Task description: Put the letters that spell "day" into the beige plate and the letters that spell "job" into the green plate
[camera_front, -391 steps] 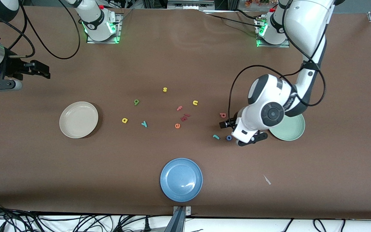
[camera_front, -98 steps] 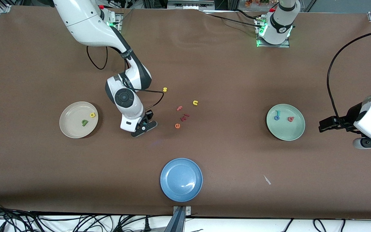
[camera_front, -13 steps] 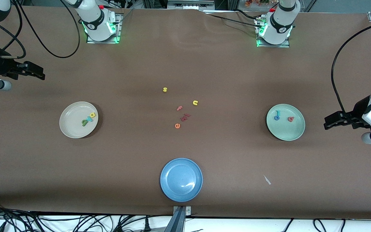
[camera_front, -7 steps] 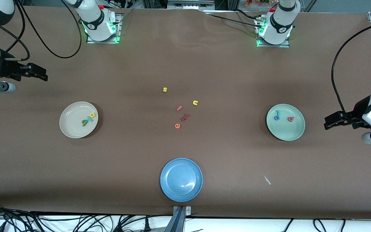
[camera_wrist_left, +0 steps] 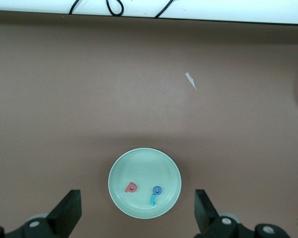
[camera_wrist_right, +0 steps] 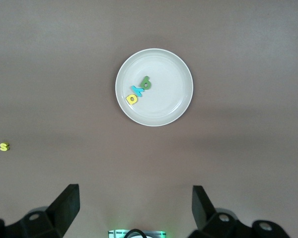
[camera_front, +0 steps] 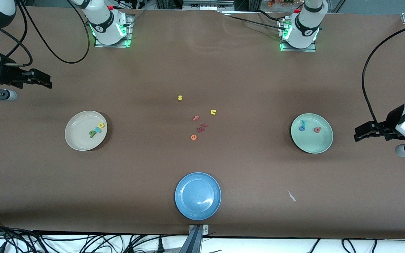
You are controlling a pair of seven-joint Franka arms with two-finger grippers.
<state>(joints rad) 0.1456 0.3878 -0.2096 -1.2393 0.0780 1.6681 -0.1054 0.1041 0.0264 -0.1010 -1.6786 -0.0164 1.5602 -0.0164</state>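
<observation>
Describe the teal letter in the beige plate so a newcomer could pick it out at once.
Find the beige plate toward the right arm's end of the table. Three foam letters lie in a touching row in it. The teal y is the middle one, between the yellow letter and the olive-green letter.

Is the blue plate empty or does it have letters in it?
Empty. The blue plate shows only bare blue inside; no letters lie in it.

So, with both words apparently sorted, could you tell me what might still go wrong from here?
The teal y lies jammed between the yellow letter and the olive-green letter in the beige plate, so bumping the plate could scatter them. The open left gripper hangs above the green plate; descending could disturb its three letters.
</observation>
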